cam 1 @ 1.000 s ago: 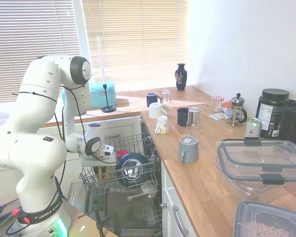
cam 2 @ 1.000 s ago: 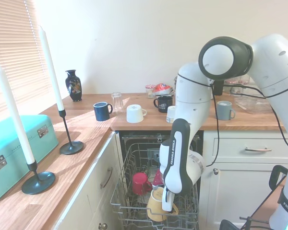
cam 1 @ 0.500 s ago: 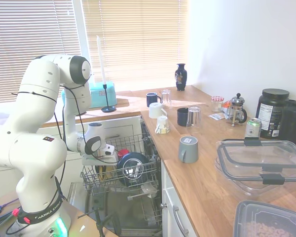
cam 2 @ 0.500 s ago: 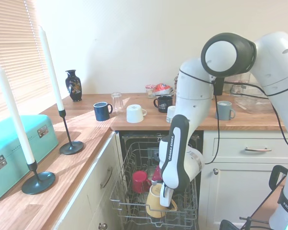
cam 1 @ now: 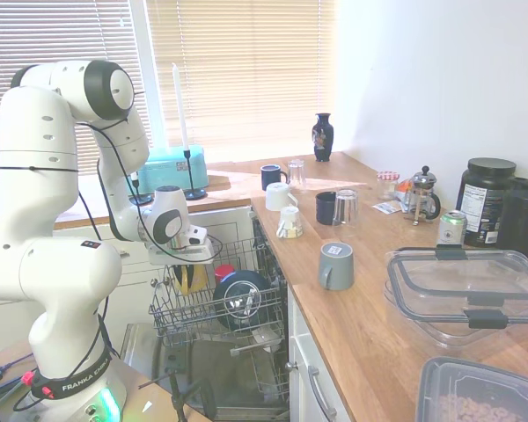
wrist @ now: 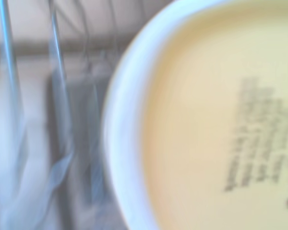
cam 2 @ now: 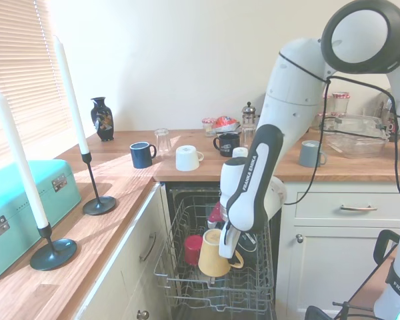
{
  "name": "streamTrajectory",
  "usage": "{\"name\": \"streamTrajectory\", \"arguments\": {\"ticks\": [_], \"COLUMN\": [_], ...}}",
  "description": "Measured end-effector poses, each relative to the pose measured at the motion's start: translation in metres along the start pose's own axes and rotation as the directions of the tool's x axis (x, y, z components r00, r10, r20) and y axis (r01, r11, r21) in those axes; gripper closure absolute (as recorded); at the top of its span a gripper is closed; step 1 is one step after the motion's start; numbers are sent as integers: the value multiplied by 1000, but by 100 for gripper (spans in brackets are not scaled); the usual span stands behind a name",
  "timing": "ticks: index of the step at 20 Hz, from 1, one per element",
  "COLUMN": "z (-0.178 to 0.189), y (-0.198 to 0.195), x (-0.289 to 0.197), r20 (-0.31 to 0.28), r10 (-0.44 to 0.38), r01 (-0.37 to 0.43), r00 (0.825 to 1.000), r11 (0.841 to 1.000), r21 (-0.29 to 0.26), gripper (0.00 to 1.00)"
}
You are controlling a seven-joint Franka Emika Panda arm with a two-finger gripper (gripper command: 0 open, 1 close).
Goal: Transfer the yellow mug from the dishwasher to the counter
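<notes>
— Second exterior view: where is the yellow mug [cam 2: 214, 254]?

— Clamped in my gripper [cam 2: 225, 252], fingers closed on its handle, hanging just above the dishwasher [cam 2: 213, 293] rack, beside the red cup [cam 2: 193, 249].

— How does it handle?

— Stiff, glazed, probably slippery and breakable. I judge the handle grip adequate; the counter [cam 2: 187, 170] lies higher, right.

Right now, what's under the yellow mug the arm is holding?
The wire rack of the dishwasher lies under the yellow mug, with a red cup beside it. The mug covers what lies directly beneath.
</notes>
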State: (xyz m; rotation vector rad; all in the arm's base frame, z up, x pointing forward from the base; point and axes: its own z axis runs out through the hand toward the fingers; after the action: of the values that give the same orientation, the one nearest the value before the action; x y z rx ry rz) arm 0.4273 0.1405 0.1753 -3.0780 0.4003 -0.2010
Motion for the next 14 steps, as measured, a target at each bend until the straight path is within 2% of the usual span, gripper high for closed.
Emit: {"name": "streamTrajectory", "arguments": {"ticks": [2, 5, 10, 14], "z": [-23, -47, -82, -115], "y": [3, 5, -3, 16], "x": [16, 34, 64, 99], "r20": [-43, -77, -108, -132], "r10": [19, 37, 85, 155], "r01": [-19, -38, -88, -158], "r00": [999, 996, 990, 979], "r11": [1000, 999, 996, 987], "r21": [0, -14, -22, -13], "gripper": [100, 100, 100, 100]}}
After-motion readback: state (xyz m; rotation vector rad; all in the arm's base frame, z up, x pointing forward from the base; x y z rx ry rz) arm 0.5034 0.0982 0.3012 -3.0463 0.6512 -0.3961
